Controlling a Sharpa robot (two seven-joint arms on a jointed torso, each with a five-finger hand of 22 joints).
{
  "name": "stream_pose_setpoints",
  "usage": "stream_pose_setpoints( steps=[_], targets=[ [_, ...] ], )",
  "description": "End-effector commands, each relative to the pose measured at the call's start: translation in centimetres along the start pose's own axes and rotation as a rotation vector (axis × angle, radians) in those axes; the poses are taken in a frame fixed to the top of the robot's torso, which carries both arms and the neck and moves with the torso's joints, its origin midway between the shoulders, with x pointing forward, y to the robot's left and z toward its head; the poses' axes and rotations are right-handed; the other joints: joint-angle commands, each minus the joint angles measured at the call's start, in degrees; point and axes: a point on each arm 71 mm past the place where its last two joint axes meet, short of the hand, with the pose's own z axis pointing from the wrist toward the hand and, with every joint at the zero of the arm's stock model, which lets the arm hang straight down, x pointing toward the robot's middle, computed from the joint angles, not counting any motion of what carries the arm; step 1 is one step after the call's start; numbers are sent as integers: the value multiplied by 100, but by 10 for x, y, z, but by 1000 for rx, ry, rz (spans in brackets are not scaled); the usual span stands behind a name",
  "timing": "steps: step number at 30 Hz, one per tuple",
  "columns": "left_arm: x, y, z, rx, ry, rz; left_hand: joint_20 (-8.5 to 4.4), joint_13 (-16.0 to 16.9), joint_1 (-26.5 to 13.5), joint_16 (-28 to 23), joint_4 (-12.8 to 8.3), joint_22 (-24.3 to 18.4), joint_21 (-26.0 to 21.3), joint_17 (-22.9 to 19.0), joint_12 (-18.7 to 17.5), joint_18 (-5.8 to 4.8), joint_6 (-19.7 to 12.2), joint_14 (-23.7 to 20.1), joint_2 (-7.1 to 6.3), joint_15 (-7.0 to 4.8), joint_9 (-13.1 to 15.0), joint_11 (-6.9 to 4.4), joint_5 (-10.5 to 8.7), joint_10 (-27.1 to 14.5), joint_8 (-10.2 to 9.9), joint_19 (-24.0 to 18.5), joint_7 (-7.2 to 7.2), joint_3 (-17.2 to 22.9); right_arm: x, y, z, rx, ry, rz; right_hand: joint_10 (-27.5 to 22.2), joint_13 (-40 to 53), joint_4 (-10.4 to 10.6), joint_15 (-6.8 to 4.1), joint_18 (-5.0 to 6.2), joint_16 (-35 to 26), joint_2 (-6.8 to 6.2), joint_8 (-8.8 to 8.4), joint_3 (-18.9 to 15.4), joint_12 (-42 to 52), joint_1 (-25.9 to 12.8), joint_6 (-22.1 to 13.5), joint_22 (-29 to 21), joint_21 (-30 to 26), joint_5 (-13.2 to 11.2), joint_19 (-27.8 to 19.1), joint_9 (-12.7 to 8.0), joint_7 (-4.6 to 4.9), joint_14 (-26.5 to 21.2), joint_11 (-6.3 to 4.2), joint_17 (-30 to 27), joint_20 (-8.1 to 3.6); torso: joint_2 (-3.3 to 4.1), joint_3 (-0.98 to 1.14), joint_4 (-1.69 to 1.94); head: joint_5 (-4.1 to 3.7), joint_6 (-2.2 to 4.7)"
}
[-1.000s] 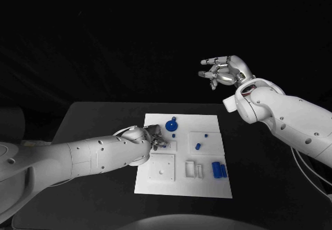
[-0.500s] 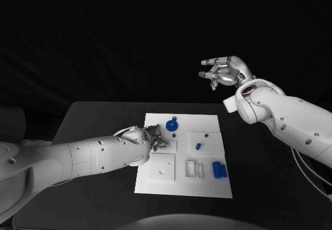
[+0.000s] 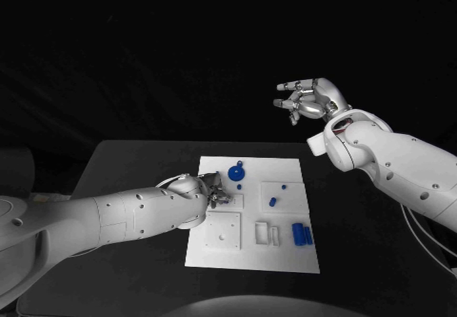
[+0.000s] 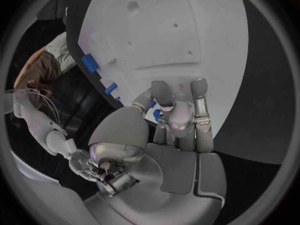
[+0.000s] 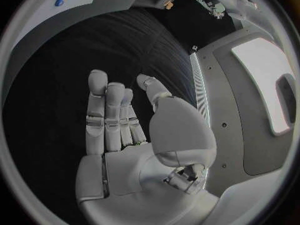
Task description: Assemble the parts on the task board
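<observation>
On the flat white task board (image 3: 286,257), round blue parts (image 3: 237,174).

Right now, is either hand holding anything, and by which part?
The right hand is raised off the table with its fingers apart, holding nothing. The left hand is down on the white board; whether it pinches a blue piece cannot be told.

Matt white task board (image 3: 286,257), blue parts (image 3: 299,234) seemingly smooth plastic
</observation>
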Motion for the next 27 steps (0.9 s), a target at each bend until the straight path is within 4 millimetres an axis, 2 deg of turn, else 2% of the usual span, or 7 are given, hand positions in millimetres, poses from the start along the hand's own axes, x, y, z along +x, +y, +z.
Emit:
stream_pose_setpoints(
  steps=[1,5,10,16,22,26,27],
  targets=[
    [2,2,1,-14,16,19,34,0,80,-34,-50,102,21,-10,2,48,1238,13,128,-35,-4,-230,-62,54,-14,-7,-929,100,2,1,0,-8,14,3,-33,-1,18,-3,92,3,-5,9,6,12,-51,44,169,-32,19,148,9,11,-26,-4,-7,1,3,3,-6,6,7],
    [3,2,3,-17,26,22,33,-4,88,-40,-23,101,16,-22,0,45,1233,10,125,-35,1,-229,-160,55,-11,-8,-929,70,2,0,0,-8,15,4,-33,-1,18,-3,92,3,-5,9,6,12,-51,44,169,-32,19,148,9,11,-26,-4,-7,1,-1,6,-5,3,2],
    [4,1,4,-22,42,25,33,-5,97,-42,-15,100,12,-25,-1,44,1230,7,126,-34,3,-228,-175,54,-11,-10,-928,60,3,0,0,-7,16,4,-28,0,22,-4,92,5,-7,9,11,15,-60,54,170,-32,34,148,10,11,-23,-5,-7,0,-1,8,-4,-5,-4],
    [4,0,6,-25,56,27,31,-8,116,-43,-14,101,9,-28,-2,41,1225,4,123,-33,6,-227,-181,54,-11,-11,-927,50,3,0,0,-7,18,4,-27,0,21,-5,90,5,-7,10,17,15,-64,82,172,-22,35,150,11,7,-23,-6,-7,-1,3,-1,-8,-10,-4],
    [5,0,7,-27,65,28,30,-13,132,-47,-11,101,2,-41,-7,38,1219,-4,122,-32,5,-225,-190,55,-13,-14,-925,37,3,0,0,-7,19,4,-27,0,21,-5,90,5,-7,10,17,15,-64,82,172,-22,35,150,11,7,-23,-6,-7,-1,-2,0,3,-23,-12],
    [5,1,8,-30,67,24,32,-17,112,-53,18,99,-7,-55,-9,36,1218,-13,77,-30,8,-220,-264,55,-11,-18,-924,-22,3,0,0,-7,20,4,-26,0,23,-5,90,3,-10,10,16,15,-72,85,171,-29,37,150,11,7,-24,-6,-8,-1,-4,0,5,-26,-13],
    [5,1,8,-31,66,22,34,-20,73,-58,62,99,-11,-66,-10,37,1218,-19,42,-30,10,-218,-332,55,-9,-18,-924,-75,3,0,0,-6,19,4,-26,0,23,-5,90,3,-10,10,15,15,-73,85,170,-30,37,150,11,7,-25,-6,-8,-1,-4,0,5,-28,-17]
  ],
)
